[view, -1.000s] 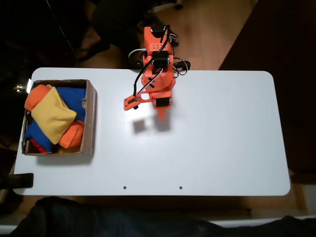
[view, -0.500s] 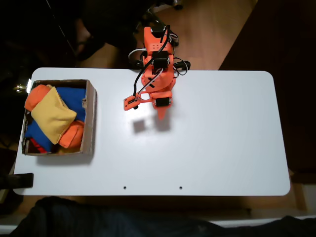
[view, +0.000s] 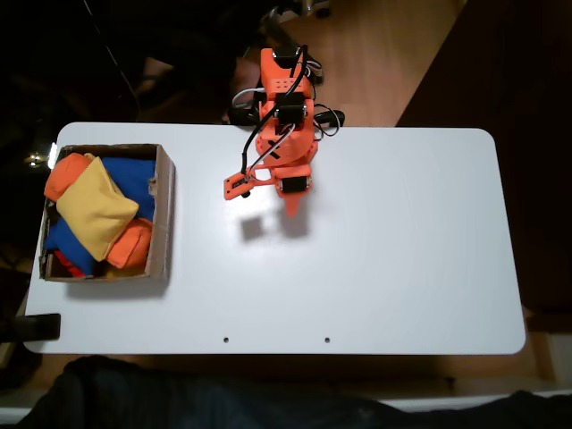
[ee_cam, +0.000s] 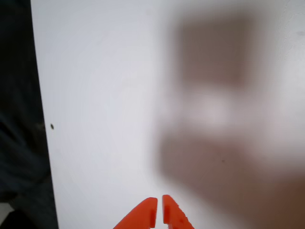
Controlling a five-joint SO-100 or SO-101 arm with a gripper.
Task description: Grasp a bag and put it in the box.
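From the fixed view I count one box point(view: 164, 214), one yellow bag point(view: 94, 212), one orange arm point(view: 283, 125) and one white desk point(view: 402, 250).

1. Box – brown cardboard with low walls, at the left end of the desk in the fixed view.
2. Yellow bag – lies inside the box, on top of the other bags, turned diagonally to the box walls.
3. Orange bags – patches show at the upper left corner point(view: 68, 175) and at the lower right point(view: 131, 245) of the box; I cannot tell the exact number.
4. Blue bags – patches show at the upper right point(view: 131, 177) and lower left point(view: 64, 241) of the box; again the exact number is unclear.
5. Tool point(ee_cam: 157, 213) – in the wrist view the two orange tips stand almost together with a thin slit between them, gripping nothing, above bare desk. In the fixed view the tool point(view: 292, 207) hangs near the arm's base, well apart from the box.

Two small dark holes point(view: 225, 340) sit near the desk's lower edge in the fixed view. I can read no writing or label on any item.
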